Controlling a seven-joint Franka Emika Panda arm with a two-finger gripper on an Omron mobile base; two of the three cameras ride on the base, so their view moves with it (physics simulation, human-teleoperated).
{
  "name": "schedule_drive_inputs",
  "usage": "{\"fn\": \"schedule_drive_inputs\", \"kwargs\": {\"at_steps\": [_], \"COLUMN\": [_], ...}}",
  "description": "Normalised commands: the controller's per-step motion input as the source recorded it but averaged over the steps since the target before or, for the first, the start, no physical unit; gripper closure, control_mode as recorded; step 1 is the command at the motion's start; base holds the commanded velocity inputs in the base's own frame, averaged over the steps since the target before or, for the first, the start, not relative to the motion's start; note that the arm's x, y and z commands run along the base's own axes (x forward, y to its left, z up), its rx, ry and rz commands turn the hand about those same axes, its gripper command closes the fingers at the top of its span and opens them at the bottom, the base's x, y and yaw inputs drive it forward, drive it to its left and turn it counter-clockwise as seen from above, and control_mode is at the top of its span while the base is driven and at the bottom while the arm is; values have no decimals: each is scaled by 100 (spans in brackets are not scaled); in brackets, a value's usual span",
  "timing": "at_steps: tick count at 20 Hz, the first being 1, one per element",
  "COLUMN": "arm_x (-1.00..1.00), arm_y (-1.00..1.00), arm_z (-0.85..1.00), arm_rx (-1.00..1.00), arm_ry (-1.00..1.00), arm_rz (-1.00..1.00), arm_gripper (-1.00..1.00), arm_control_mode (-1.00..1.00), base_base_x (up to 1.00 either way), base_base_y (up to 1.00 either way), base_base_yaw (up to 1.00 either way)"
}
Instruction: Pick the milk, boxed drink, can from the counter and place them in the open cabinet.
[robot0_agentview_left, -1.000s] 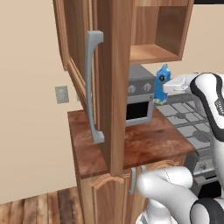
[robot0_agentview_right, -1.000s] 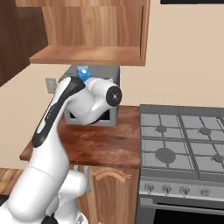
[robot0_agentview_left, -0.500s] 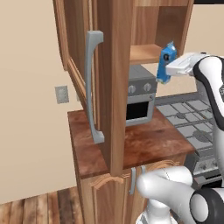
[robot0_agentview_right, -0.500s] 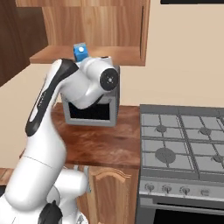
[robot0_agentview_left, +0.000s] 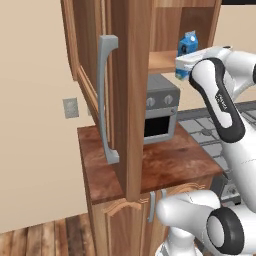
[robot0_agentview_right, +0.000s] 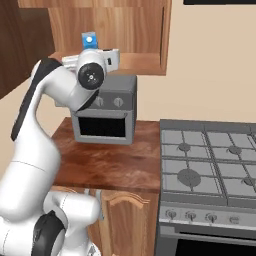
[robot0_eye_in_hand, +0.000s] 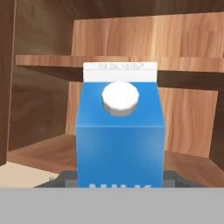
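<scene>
Milk (robot0_eye_in_hand: 120, 135): "MILK" on front (cut off), blurred date stamp on top seal.

The milk (robot0_eye_in_hand: 120, 135) is held upright directly ahead of the gripper (robot0_agentview_left: 186, 64), at the front edge of the cabinet (robot0_agentview_left: 131, 95) shelf. An oven (robot0_agentview_right: 105, 112) sits below on the counter (robot0_agentview_right: 112, 162).

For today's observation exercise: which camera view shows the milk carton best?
The hand view: the milk carton faces the camera, cap and lettering plain. In the left base view its top shows above the gripper and its bottom below; in the right base view just a blue tip.
</scene>
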Motion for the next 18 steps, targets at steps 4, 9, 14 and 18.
{"fn": "schedule_drive_inputs", "kwargs": {"at_steps": [4,9,14,18], "arm_x": [1,36,58,60], "arm_y": [1,0,-1,-8], "arm_z": [5,0,0,0], "arm_rx": [0,0,2,5], "arm_ry": [-1,1,9,9], "arm_rz": [0,0,0,0], "arm_gripper": [100,100,100,100], "arm_control_mode": [-100,-100,-100,-100], "base_base_x": [0,0,0,0], "base_base_y": [0,0,0,0], "base_base_yaw": [0,0,0,0]}}
